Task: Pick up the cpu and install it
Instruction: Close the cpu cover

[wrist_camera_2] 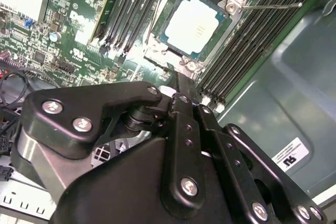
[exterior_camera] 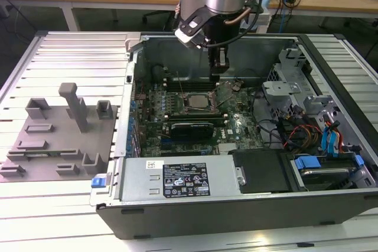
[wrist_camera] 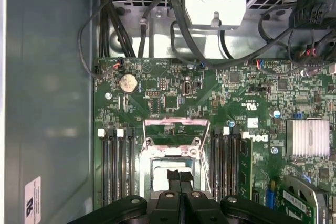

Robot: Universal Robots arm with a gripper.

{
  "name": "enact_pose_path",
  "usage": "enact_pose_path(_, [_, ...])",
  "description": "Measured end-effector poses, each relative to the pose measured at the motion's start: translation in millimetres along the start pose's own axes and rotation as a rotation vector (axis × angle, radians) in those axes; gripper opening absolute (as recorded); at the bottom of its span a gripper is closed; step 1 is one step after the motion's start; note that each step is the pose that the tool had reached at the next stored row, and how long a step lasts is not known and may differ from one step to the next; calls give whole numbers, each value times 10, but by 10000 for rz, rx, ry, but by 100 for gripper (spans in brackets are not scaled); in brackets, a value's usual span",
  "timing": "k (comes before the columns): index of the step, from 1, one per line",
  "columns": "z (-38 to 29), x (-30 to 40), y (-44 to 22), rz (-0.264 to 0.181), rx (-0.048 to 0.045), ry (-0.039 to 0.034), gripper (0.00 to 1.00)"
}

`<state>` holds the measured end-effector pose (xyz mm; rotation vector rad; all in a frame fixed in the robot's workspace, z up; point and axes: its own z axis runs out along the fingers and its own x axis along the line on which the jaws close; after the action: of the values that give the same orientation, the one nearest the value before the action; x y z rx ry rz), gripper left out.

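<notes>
The cpu, a flat square chip with a silvery top, lies seated in the motherboard socket inside the open computer case. In the first wrist view its pale top shows beside the fingertips. The socket's metal load plate stands swung open. My gripper hangs just above the socket, a little toward the case's back wall. Its two black fingers are pressed together, shut, with nothing between them. In the second wrist view the gripper points at the socket's edge, apart from the chip.
Memory slots flank the socket on both sides, and a thin retaining lever sticks out beside it. A graphics card, drive cage and cable bundles crowd the case. A grey fixture block sits on the exterior view's left.
</notes>
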<state>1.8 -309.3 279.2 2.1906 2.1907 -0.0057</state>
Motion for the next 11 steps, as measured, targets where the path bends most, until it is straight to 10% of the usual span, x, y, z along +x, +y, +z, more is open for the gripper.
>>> enact_pose_path(11, [9, 0, 250, 1, 0, 2, 11])
